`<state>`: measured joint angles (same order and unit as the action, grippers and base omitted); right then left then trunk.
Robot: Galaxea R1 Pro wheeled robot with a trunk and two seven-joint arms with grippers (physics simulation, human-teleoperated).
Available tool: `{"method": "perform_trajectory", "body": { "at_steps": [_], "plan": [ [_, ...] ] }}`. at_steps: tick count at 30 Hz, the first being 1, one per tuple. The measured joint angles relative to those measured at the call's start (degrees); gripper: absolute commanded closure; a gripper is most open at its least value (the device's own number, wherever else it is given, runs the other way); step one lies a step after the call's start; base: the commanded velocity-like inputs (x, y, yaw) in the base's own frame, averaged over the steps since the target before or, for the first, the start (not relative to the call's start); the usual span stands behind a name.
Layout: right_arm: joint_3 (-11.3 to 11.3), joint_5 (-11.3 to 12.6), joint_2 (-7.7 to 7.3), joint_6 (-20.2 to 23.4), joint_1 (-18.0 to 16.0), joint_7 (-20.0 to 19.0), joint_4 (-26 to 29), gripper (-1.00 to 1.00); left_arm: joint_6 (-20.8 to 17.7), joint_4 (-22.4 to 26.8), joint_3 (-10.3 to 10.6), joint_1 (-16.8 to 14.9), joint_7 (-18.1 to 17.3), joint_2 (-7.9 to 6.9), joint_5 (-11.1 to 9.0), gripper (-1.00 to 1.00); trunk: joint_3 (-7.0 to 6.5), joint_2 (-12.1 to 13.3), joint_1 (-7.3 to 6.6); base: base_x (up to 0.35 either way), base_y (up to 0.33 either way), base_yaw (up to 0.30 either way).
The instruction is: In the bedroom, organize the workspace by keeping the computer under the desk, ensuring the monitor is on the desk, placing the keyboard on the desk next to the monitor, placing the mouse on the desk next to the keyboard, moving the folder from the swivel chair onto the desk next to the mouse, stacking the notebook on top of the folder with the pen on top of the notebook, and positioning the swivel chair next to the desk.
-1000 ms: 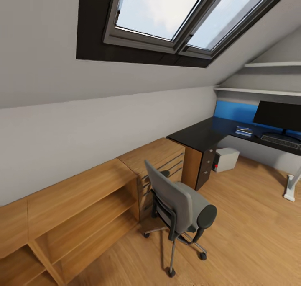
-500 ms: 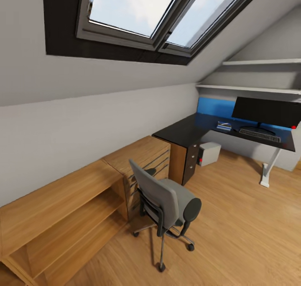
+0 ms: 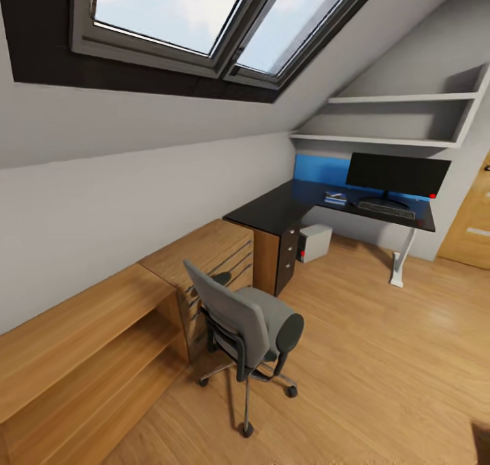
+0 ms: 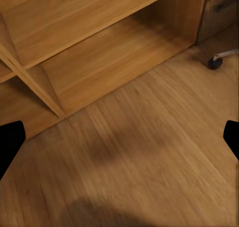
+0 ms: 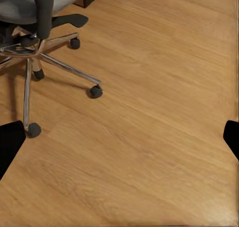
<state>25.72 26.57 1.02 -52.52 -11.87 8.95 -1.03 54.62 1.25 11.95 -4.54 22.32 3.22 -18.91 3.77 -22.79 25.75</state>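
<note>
The swivel chair (image 3: 246,327) stands on the wooden floor with its grey back toward me, apart from the desk (image 3: 286,207). On the far part of the desk's black top the monitor (image 3: 397,174) stands with the keyboard (image 3: 386,209) in front of it. A small flat bluish item (image 3: 335,197) lies to their left; whether it is the folder is too small to tell. The computer (image 3: 314,242) sits on the floor under the desk. My left gripper (image 4: 119,140) is open over bare floor. My right gripper (image 5: 119,137) is open near the chair's chrome base (image 5: 37,53).
Low wooden shelving (image 3: 88,335) and a drawer unit (image 3: 218,257) run along the left wall under the sloped skylight (image 3: 204,15). White wall shelves (image 3: 401,118) hang above the desk. A wooden door (image 3: 473,213) is at the far right. Open floor (image 3: 381,356) lies between chair and desk.
The whole head view has shifted, so the camera moved: desk and chair now sit further left and smaller, and the door has come into view. No object has moved.
</note>
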Motion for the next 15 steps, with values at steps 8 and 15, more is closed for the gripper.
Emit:
{"method": "perform_trajectory", "body": {
  "at_steps": [8, 15],
  "plan": [
    [0.00, 0.00, 0.00, -0.01, 0.02, -0.01, 0.00, -1.00, 0.02, -0.01, -0.01, 0.00, 0.01, 0.01, 0.00, -1.00, 0.28, 0.00, -0.01, 0.031, 0.115, -0.265],
    [-0.02, -0.06, -0.05, -0.06, 0.00, -0.02, 0.00, -1.00, 0.03, 0.00, 0.00, 0.00, 0.01, 0.00, 0.00, -1.00, 0.52, 0.00, -0.01, 0.100, 0.221, -0.266]
  ]
}}
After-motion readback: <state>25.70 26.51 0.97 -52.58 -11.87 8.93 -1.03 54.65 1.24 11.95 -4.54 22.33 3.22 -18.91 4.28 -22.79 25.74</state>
